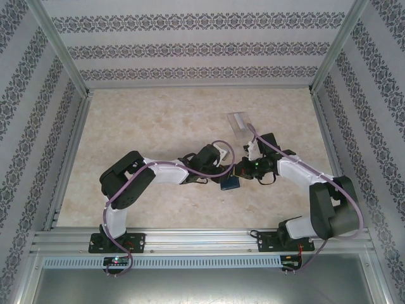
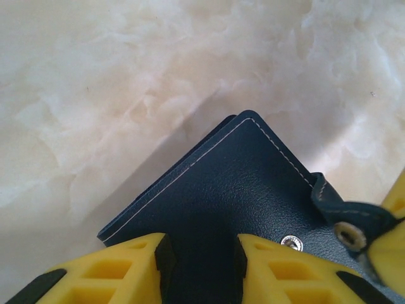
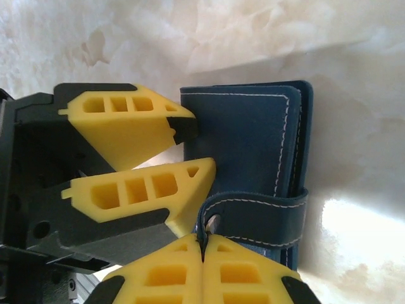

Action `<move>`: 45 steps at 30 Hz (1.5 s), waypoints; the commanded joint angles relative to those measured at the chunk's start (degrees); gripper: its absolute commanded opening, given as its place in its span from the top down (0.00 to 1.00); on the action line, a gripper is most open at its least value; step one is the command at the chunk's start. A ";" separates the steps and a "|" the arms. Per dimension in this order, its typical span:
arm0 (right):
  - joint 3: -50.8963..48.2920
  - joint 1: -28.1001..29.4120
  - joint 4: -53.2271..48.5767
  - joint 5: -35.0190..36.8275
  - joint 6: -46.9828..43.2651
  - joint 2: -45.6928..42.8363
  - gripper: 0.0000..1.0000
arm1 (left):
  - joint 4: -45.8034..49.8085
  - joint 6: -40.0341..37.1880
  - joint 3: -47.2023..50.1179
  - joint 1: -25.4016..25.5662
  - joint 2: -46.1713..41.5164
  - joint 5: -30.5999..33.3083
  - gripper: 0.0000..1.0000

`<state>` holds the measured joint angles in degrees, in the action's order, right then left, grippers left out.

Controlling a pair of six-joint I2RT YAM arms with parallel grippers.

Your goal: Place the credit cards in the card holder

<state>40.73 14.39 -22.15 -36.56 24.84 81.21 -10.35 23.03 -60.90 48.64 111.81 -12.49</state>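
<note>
Clear plastic case lies right of centre on beige marbled table; patterned walls surround.

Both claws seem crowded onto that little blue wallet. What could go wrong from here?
1. The right gripper is shut on the clasp tab alone. If it pulls, the card holder may slide or lift rather than open, since the left gripper has its fingers apart at the holder's edge and may not pin it firmly.
2. The two grippers crowd close together, so a move by either might knock the other or shift the holder.
</note>
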 commanded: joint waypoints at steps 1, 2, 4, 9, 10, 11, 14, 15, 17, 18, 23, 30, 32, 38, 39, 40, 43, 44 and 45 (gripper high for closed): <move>1.85 -0.20 -1.33 -2.49 -2.51 2.70 1.00 | 4.54 2.63 3.45 -0.64 3.60 -0.86 0.64; 1.98 -0.32 -1.32 -2.79 -2.60 3.72 1.00 | 4.00 2.81 3.84 -0.74 3.36 -0.82 0.64; 2.08 -0.44 -0.78 -2.57 -2.50 4.91 1.00 | 3.38 3.05 4.48 -0.99 3.19 -1.06 0.63; 2.42 -0.46 -0.65 -1.61 -1.99 5.17 1.00 | 1.41 4.03 6.08 -1.78 2.61 -1.71 0.63; 2.47 -0.43 -0.84 -1.29 -2.19 4.92 1.00 | 1.29 4.04 6.11 -1.96 2.76 -2.00 0.64; 2.51 -0.46 -1.06 -0.71 -2.34 4.80 1.00 | 1.17 4.13 6.10 -2.14 2.95 -2.26 0.64; 3.04 -0.43 -2.39 0.78 -2.62 5.34 1.00 | 0.87 4.44 6.15 -2.32 2.95 -2.46 0.65; 2.97 -0.42 -2.30 0.58 -2.50 5.63 1.00 | 0.79 4.49 6.10 -2.32 3.10 -2.53 0.65; 2.95 -0.39 -1.93 0.08 -2.51 6.01 1.00 | 0.68 4.66 5.99 -2.32 3.65 -2.45 0.65; 2.95 -0.38 -1.97 0.29 -2.60 6.36 1.00 | 0.76 4.70 5.85 -2.32 3.89 -2.50 0.65; 3.89 -0.26 -2.41 -0.40 -3.00 9.15 1.00 | 0.51 4.85 5.99 -2.32 4.27 -2.11 0.68; 4.74 0.01 -2.57 0.70 -2.91 12.19 1.00 | 0.59 4.75 5.69 -2.32 4.71 -2.49 0.68; 4.87 -0.04 -3.33 2.17 -3.13 13.02 1.00 | 0.75 4.76 5.76 -2.32 4.57 -2.39 0.68; 6.49 0.47 -6.51 3.77 -3.59 17.00 1.00 | 0.60 4.84 5.79 -2.47 4.69 -2.54 0.67; 6.79 0.71 -7.09 4.23 -3.66 17.69 1.00 | 0.52 4.84 5.90 -2.50 4.50 -2.54 0.67; 7.07 0.81 -7.43 4.53 -3.43 18.22 1.00 | 0.27 4.90 6.10 -2.57 4.32 -2.63 0.67; 7.93 1.38 -8.64 5.79 -2.62 19.72 1.00 | -1.04 5.43 6.96 -3.09 4.23 -3.59 0.67; 8.12 1.58 -9.06 6.67 -2.47 20.09 1.00 | -1.74 5.51 7.26 -3.36 4.21 -4.31 0.67; 8.43 1.77 -9.57 7.76 -2.50 20.57 1.00 | -2.42 5.75 7.66 -3.62 4.06 -4.92 0.67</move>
<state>50.41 14.55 -29.61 -37.91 22.31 97.34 -18.48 27.44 -56.73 46.35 111.83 -16.99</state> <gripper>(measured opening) 0.047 0.327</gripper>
